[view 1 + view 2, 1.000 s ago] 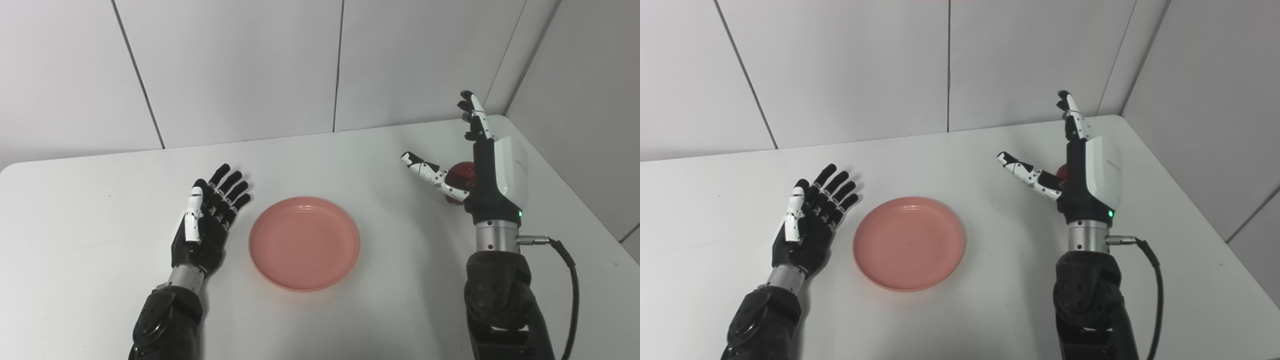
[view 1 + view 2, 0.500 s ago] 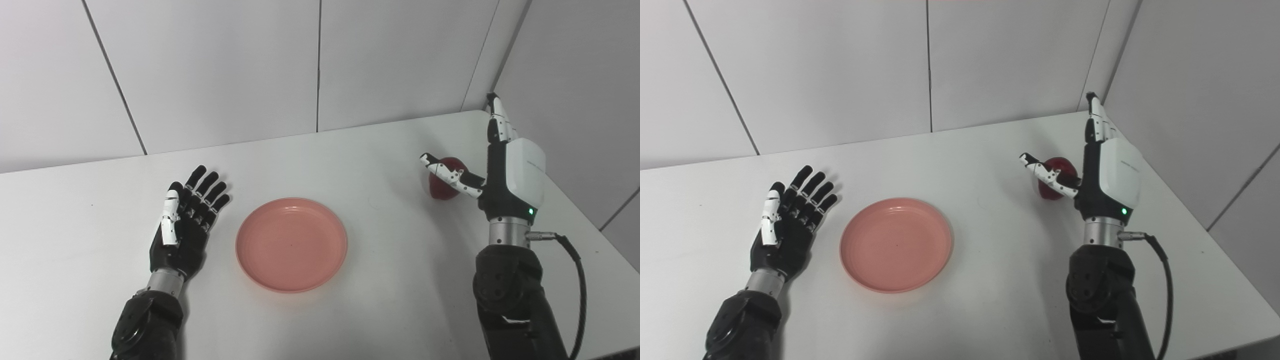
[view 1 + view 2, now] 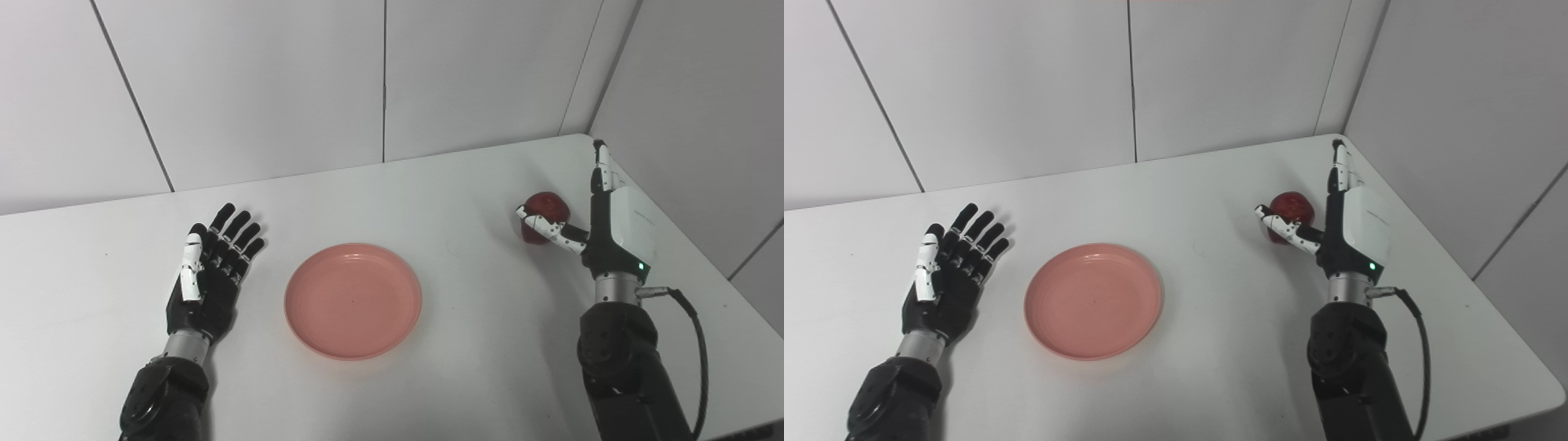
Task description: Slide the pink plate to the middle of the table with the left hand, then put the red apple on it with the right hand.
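Note:
The pink plate (image 3: 353,300) lies flat near the middle of the white table (image 3: 429,202). My left hand (image 3: 208,275) rests palm up and open on the table, a short gap to the left of the plate. The red apple (image 3: 545,209) stands on the table at the right, near the back corner. My right hand (image 3: 603,223) is open and upright beside it, with the thumb in front of the apple and the fingers stretched up on its right side. The apple's lower part is partly hidden behind the thumb.
White wall panels (image 3: 275,79) close the back and the right side of the table. The table's right edge (image 3: 1476,294) runs close behind my right arm, whose black cable (image 3: 695,343) loops off the wrist.
My right hand moved right and lower around the apple, thumb now in front of it. My left hand drew back a little from the plate. The camera also shifted.

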Robot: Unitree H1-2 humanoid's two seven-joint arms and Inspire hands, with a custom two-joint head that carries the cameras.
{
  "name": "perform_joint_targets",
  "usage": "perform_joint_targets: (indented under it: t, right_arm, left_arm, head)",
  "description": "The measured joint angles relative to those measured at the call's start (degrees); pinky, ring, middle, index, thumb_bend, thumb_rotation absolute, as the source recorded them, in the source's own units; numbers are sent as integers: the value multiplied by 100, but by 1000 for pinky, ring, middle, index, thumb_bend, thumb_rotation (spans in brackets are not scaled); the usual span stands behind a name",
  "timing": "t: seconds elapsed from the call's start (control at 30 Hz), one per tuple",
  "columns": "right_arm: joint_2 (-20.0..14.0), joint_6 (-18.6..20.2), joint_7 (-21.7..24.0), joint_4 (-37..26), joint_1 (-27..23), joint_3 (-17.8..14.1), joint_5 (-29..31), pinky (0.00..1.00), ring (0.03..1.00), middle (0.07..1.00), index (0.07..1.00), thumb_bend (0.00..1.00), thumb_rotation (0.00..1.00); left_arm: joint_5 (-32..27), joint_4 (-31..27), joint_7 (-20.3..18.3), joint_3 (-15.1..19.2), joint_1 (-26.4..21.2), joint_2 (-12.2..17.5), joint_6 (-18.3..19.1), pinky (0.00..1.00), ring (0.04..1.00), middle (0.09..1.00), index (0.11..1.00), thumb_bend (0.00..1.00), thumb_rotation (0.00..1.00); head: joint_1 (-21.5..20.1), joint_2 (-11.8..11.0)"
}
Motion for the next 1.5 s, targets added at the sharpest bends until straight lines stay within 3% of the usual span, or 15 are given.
perform_joint_targets:
  t: [0.57,1.1,1.5]
  right_arm:
    - [-173,286,62,894,-421,59,288,770,910,955,996,1000,641]
    - [-220,536,181,945,-488,124,755,743,869,926,970,1000,584]
    - [-305,680,206,940,-525,346,753,688,814,880,928,1000,555]
  left_arm:
    - [0,-1,-9,38,-1,6,0,895,886,891,881,327,1000]
    - [5,-31,-7,34,19,27,0,888,885,891,880,323,1000]
    - [6,-37,-8,33,24,35,0,889,887,891,878,324,1000]
  head:
    - [-9,62]
    - [9,123]
    - [44,149]
